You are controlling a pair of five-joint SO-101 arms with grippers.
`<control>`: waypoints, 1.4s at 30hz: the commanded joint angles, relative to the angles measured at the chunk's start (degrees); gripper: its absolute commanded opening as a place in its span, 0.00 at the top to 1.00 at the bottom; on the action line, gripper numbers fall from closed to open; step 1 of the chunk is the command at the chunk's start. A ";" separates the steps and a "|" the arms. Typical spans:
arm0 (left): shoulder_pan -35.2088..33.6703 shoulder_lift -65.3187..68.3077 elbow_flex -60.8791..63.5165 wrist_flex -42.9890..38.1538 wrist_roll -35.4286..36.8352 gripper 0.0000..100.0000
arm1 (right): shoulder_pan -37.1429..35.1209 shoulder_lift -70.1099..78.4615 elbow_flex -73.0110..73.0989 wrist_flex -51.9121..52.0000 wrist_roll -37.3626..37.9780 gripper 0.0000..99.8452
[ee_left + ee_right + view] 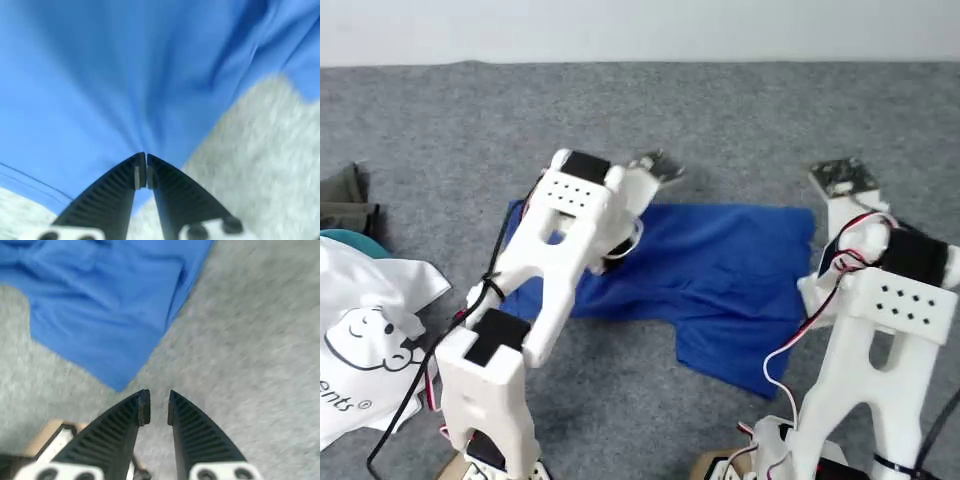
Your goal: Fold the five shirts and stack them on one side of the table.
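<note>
A blue shirt (720, 270) lies partly folded on the grey table (470, 130), in the middle between the two arms. My left arm (570, 230) stretches over the shirt's left part. In the left wrist view my left gripper (146, 167) is shut on a pinch of the blue shirt (125, 75), and the cloth runs in creases toward the tips. My right gripper (159, 407) hovers over bare table just off a corner of the blue shirt (100, 315). Its fingers stand a little open with nothing between them.
A white shirt with a bear print (370, 330) lies at the left edge of the table. A teal garment (350, 242) and an olive one (345, 195) lie behind it. The right arm (880, 330) stands beside the blue shirt's right edge.
</note>
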 commanded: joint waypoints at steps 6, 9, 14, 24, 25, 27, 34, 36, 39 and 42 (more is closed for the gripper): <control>8.62 6.59 -15.52 0.00 2.64 0.93 | 7.52 -1.36 -12.57 2.33 -0.88 0.93; 10.46 10.55 -19.38 1.49 3.78 0.89 | 14.29 -1.36 -13.71 2.33 -0.88 0.93; 13.45 15.56 -27.12 2.81 5.36 0.83 | 23.60 -1.36 -14.15 2.33 -0.62 0.93; 19.25 25.41 -35.65 2.46 5.27 0.79 | 28.88 -1.36 -13.98 2.42 -0.62 0.93; 19.25 26.64 -36.44 2.46 5.27 0.79 | 28.88 -1.36 -13.98 2.42 -0.62 0.93; 18.90 29.01 -38.29 2.55 5.36 0.80 | 28.88 -1.36 -13.98 2.42 -0.62 0.93; 18.11 31.30 -44.97 3.69 5.01 1.00 | 28.70 -1.36 -13.80 2.42 -0.70 0.93; 18.29 30.95 -46.37 4.04 5.27 0.99 | 28.53 -1.36 -13.80 2.42 -0.79 0.93; 18.20 29.89 -47.08 4.04 5.27 0.99 | 28.53 -1.19 -13.71 2.33 -0.88 0.93; 18.02 29.10 -46.90 4.04 5.36 0.99 | 28.44 -0.92 -13.71 2.33 -0.79 0.93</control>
